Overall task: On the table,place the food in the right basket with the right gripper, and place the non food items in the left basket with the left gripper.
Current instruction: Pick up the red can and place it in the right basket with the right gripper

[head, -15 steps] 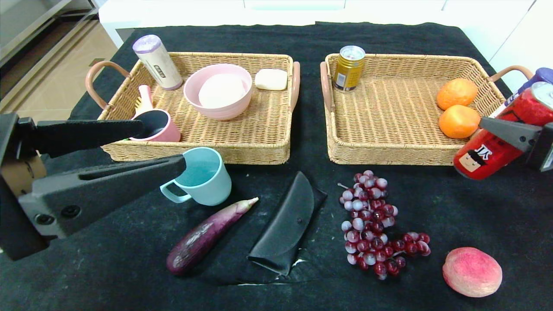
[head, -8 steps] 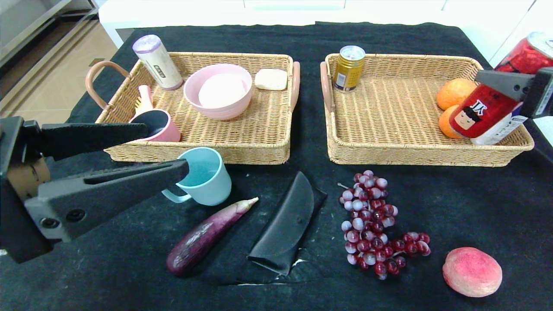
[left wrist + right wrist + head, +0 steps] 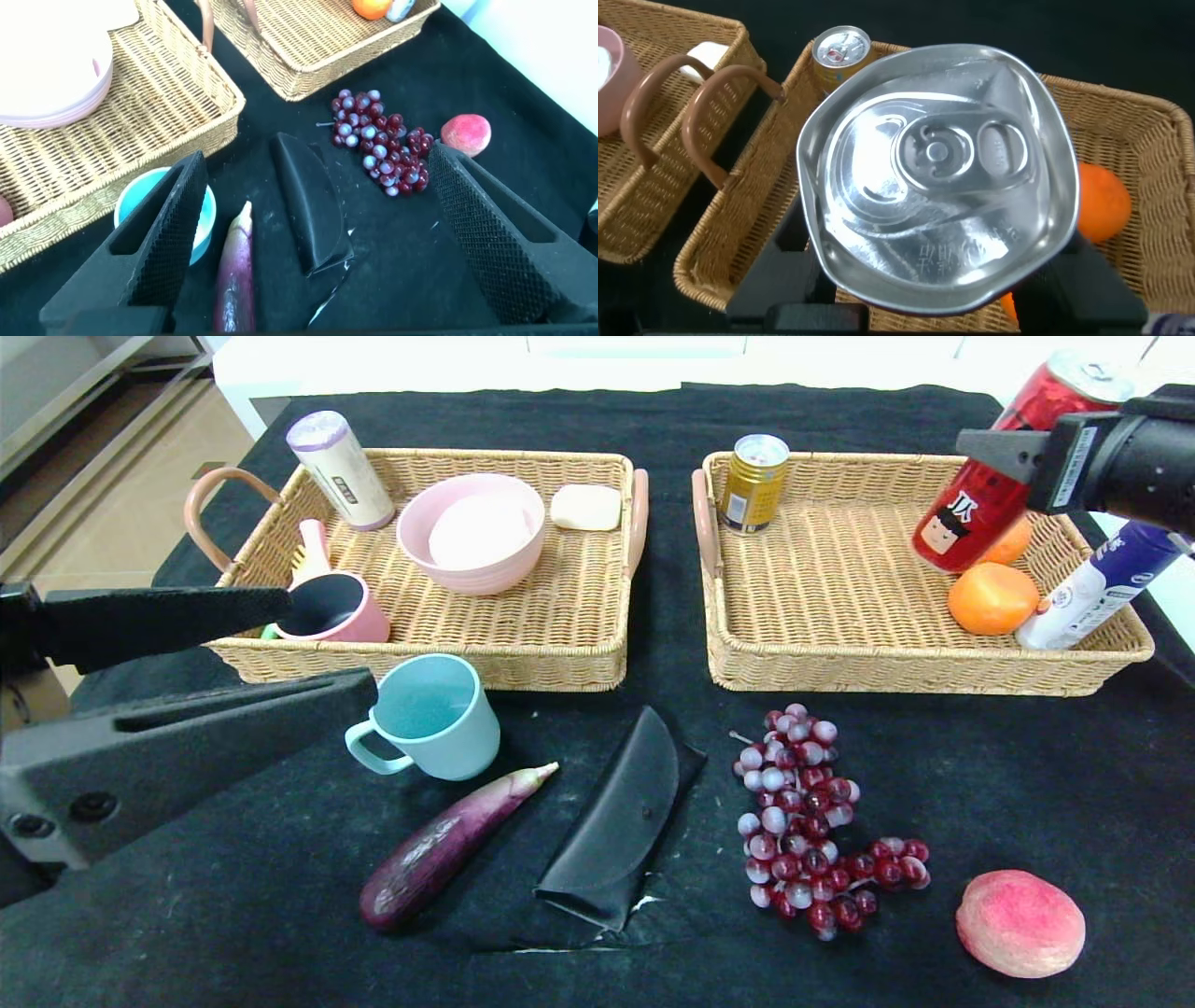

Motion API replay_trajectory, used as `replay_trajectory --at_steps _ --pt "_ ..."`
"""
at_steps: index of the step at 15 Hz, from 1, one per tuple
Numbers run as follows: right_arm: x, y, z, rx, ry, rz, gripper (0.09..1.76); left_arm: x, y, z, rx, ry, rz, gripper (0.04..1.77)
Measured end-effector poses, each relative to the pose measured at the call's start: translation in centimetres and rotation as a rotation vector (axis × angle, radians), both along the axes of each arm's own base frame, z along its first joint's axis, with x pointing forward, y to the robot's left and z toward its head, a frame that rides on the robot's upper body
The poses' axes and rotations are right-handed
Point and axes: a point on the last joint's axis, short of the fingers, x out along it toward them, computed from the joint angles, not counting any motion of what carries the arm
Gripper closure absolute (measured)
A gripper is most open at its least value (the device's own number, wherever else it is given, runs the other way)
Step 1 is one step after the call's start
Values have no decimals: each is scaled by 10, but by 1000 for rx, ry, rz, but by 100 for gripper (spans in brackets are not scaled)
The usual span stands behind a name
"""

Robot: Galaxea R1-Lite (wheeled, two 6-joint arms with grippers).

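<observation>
The left basket already holds a pink bowl, a pink cup, a roll and a soap bar. The right basket holds a gold can, two oranges and a white bottle.

The right gripper grips a red can above that basket. The left gripper hovers with fingers wide apart beside the blue mug.

Left on the tabletop: mug, eggplant, black case, grapes, peach.

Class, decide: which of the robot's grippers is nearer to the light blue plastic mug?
Left. The left gripper hovers open beside the light blue plastic mug; the right gripper holds a red can over the far right basket.
</observation>
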Motion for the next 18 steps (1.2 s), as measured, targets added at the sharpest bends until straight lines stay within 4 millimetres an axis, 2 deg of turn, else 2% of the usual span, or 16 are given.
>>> replay_trajectory --at_steps 12,18 --pt "84 23 -14 6 -4 -21 81 1 -1 -2 4 4 1 9" --pt "108 27 -20 9 -7 -39 81 2 -1 -2 7 9 2 9"
